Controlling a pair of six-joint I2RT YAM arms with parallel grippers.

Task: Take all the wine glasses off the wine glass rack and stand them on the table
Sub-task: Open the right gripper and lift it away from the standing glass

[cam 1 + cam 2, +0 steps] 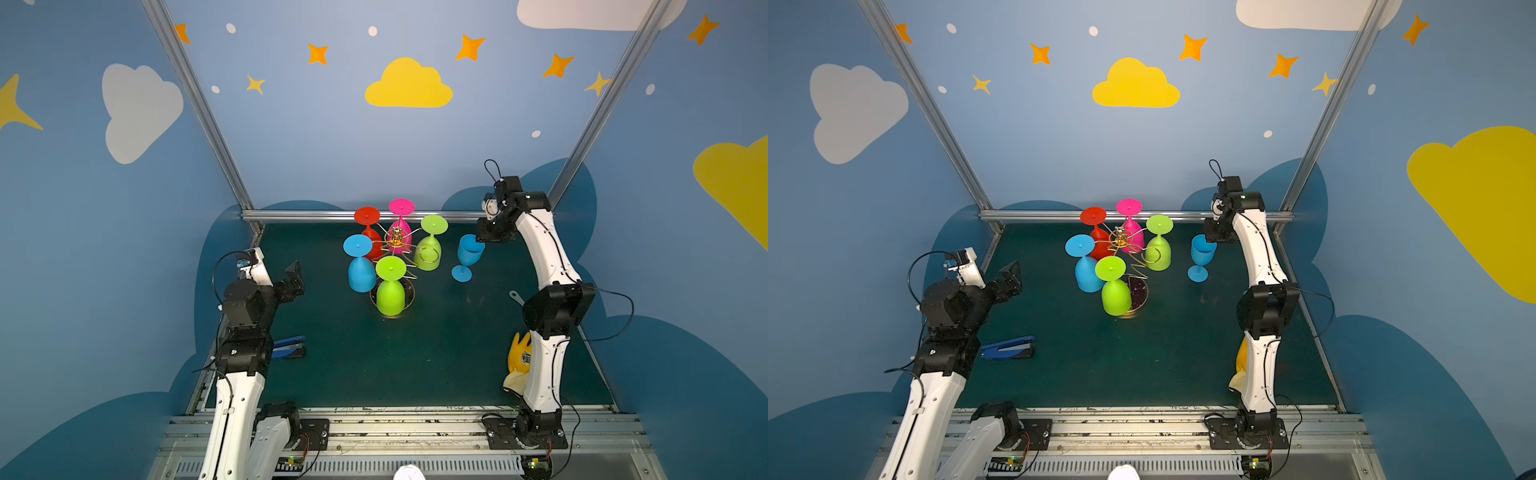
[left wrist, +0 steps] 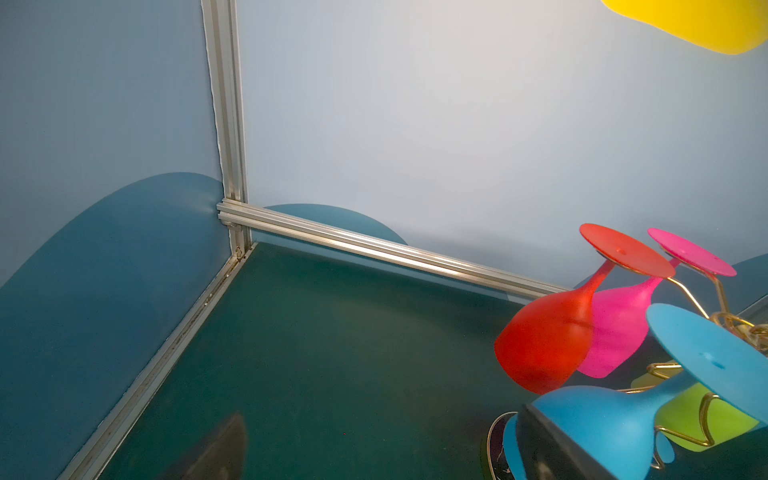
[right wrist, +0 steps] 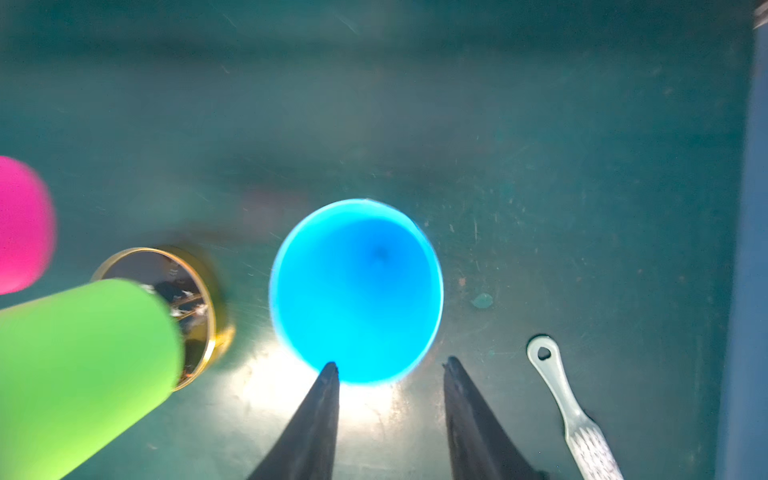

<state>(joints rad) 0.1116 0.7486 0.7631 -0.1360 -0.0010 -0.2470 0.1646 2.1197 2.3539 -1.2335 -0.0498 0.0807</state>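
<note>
The gold wire wine glass rack (image 1: 397, 239) (image 1: 1122, 241) stands mid-table with several coloured glasses hanging upside down from its arms, among them a blue one (image 1: 360, 268) and a green one (image 1: 390, 289). Its round dark base (image 3: 183, 291) shows in the right wrist view. A blue wine glass (image 1: 468, 254) (image 1: 1202, 254) (image 3: 357, 291) stands upright on the mat to the right of the rack. My right gripper (image 1: 490, 235) (image 3: 390, 363) hovers just over its rim, open, with nothing between the fingers. On the left, clear of the rack, my left gripper (image 1: 293, 278) (image 2: 380, 440) is wide open and empty.
A blue stapler (image 1: 289, 347) lies near the left arm. A yellow glove (image 1: 520, 353) lies behind the right arm. A grey handled tool (image 3: 569, 407) (image 1: 515, 297) rests close to the upright glass. An aluminium rail (image 1: 332, 215) bounds the back of the green mat.
</note>
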